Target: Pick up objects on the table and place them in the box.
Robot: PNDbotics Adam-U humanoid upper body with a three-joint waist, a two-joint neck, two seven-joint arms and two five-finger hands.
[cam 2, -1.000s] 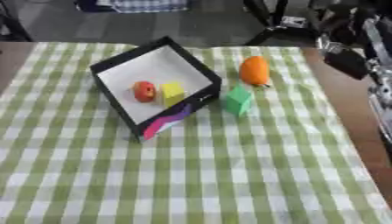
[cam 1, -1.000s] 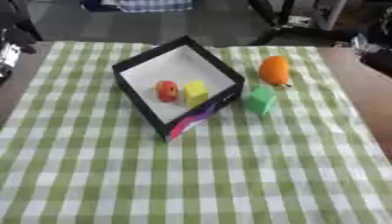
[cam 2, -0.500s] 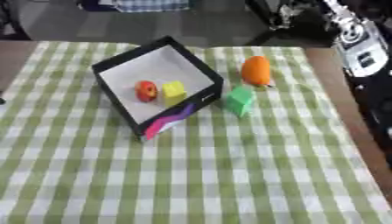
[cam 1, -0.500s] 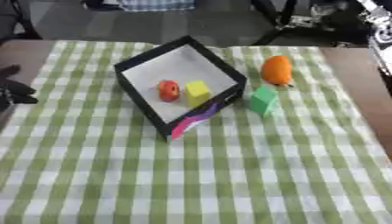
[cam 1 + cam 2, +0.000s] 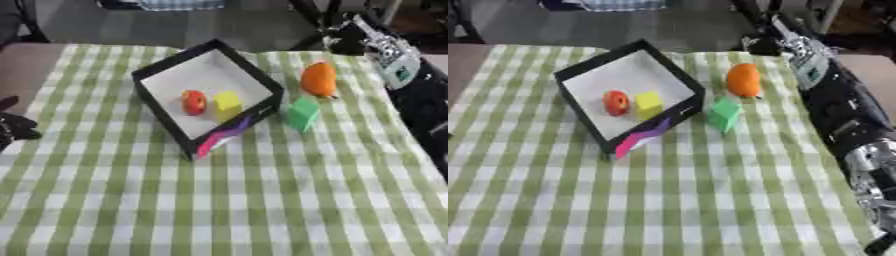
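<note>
A black box [image 5: 262, 82] with a white floor sits tilted at the middle of the checked cloth. Inside it lie a red round thing [image 5: 193, 102] and a yellow block [image 5: 227, 102]. Right of the box stand an orange oval thing [image 5: 318, 79] and, nearer me, a green block [image 5: 304, 114]. My right arm [image 5: 833, 105] reaches in along the right side. Its dark right hand [image 5: 760, 45] is just beyond the orange thing, and its shape is blurred. My left hand [image 5: 16, 125] shows at the left edge with fingers spread, holding nothing.
The green-and-white checked cloth [image 5: 219, 200] covers the table, with brown table edge [image 5: 22, 60] at the far left. Dark chair or stand legs [image 5: 306, 12] rise behind the far edge. The box's near corner carries a pink and purple mark [image 5: 223, 137].
My right arm has swung in from the right, bringing its hand left to just behind the orange thing. My left hand has dropped lower along the left edge. The objects have not moved.
</note>
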